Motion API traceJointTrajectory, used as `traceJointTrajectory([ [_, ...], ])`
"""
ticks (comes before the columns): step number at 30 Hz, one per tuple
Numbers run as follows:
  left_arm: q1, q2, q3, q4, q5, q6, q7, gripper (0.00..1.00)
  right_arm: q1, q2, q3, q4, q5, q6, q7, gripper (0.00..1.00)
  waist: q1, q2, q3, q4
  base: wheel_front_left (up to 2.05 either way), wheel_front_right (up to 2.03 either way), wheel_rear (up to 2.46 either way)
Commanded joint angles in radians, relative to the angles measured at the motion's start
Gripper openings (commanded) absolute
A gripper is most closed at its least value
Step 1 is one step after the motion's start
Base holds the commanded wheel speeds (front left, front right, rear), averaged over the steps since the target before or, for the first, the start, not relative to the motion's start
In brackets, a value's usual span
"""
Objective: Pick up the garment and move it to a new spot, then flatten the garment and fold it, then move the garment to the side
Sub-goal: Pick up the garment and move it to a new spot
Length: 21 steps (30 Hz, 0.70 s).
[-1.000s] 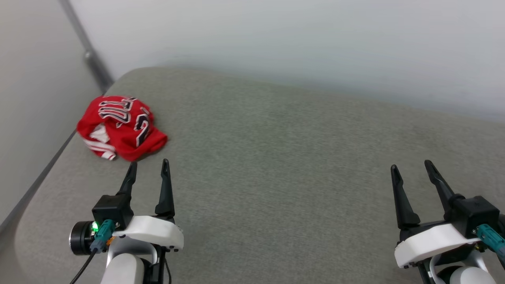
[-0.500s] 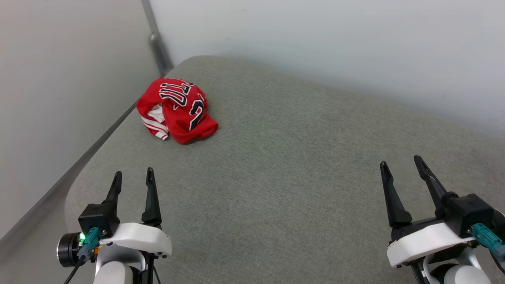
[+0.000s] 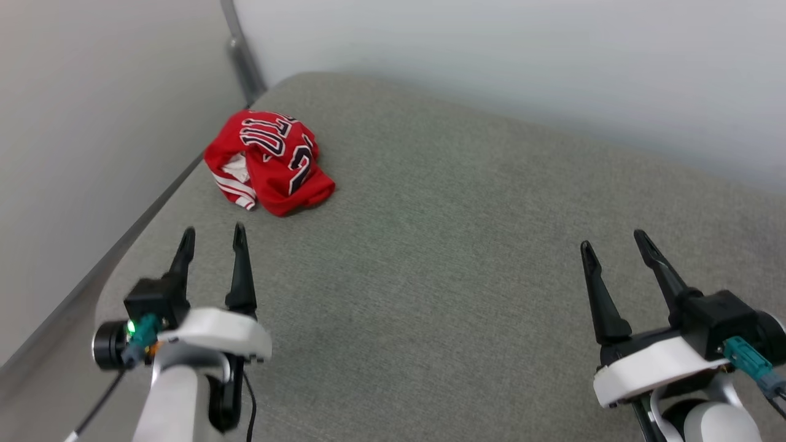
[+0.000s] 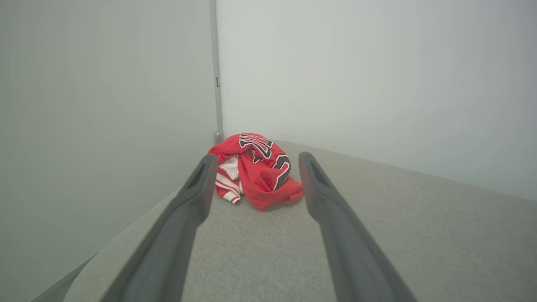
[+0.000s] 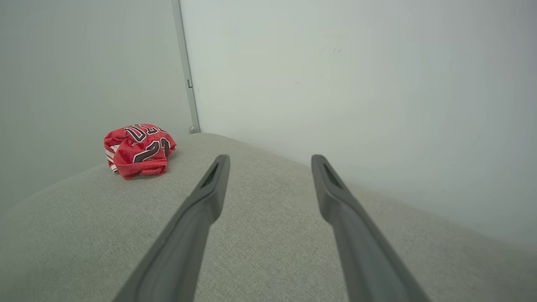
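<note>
Both of my grippers, the left gripper (image 3: 212,231) and the right gripper (image 3: 613,239), are hovering empty with fingers spread, while I am judging the garment (image 3: 268,161), crumpled near the grey cushion's (image 3: 430,276) far-left corner, as light, limp, and best pinched on a raised fold.

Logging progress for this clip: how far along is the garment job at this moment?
Done: nothing; the garment lies crumpled near the far left corner of the grey pad. In hand: the left gripper and the right gripper are both open and empty; the left one points at the garment, short of it. Left: pick up, move, flatten, fold, set aside.
</note>
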Motion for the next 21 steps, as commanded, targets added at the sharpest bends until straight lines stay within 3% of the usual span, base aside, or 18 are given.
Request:
traceJointTrajectory([
  [1,-0.037,-0.001,0.002,0.011,-0.007,0.0,-0.003,1.0,-0.021,0.001,0.005,-0.01,-0.006,0.0,0.003,1.0,0.0,0.0,0.035,-0.027,0.0,0.0,0.0],
  [7,-0.272,0.02,0.021,0.048,-0.04,0.005,0.061,1.0,-0.077,0.001,0.021,-0.046,-0.063,0.0,0.027,1.0,0.0,0.0,0.168,-0.107,0.0,0.0,0.0],
  [11,-0.452,0.085,0.044,0.064,-0.054,0.01,0.175,1.0,-0.126,0.001,0.036,-0.069,-0.083,0.0,0.032,1.0,0.0,0.0,0.276,-0.172,0.0,0.0,0.0],
  [21,-0.724,0.313,0.1,0.173,-0.081,0.016,0.693,1.0,-0.239,0.001,0.048,-0.086,-0.077,0.0,-0.005,1.0,0.0,0.0,0.51,-0.296,0.0,0.0,0.0],
])
